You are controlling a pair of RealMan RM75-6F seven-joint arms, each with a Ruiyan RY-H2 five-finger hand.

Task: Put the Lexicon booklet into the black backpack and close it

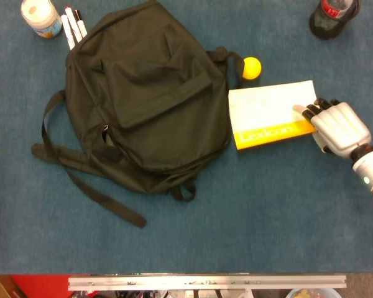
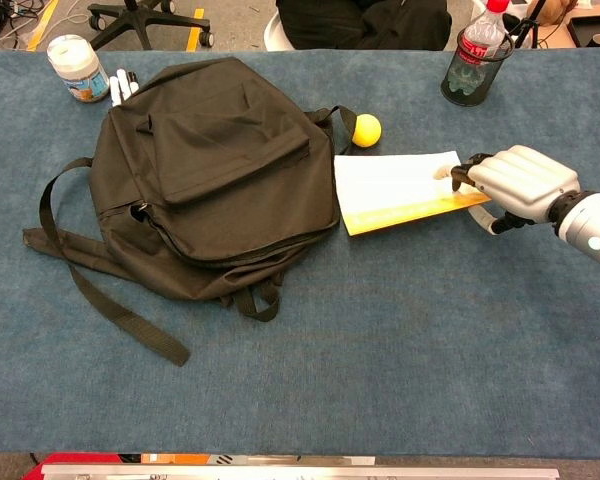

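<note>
My fingers [image 1: 309,112] lie flat and close together on the right edge of the booklet [image 1: 268,112], pressing down on it, and my thumb is tucked under the edge. So my right hand [image 1: 337,126] is touching the booklet, and I would say it has a real hold. My left hand does not show in either view. The booklet lies on the blue counter [image 1: 248,217], with its left edge just beside the backpack [image 1: 146,93], maybe touching it. I think the booklet is light and thin, and it will bend a bit if I lift it by one side. Its cover looks smooth, so my fingers could slip on it, while the soft counter may drag on it underneath. In the chest view the edge near my hand looks a little raised. The best place to take hold is that right edge, fingers on top and thumb below. The backpack is soft and floppy and looks zipped shut, so it will sag when I try to open it. A yellow ball [image 1: 252,67] sits just above the booklet.
</note>
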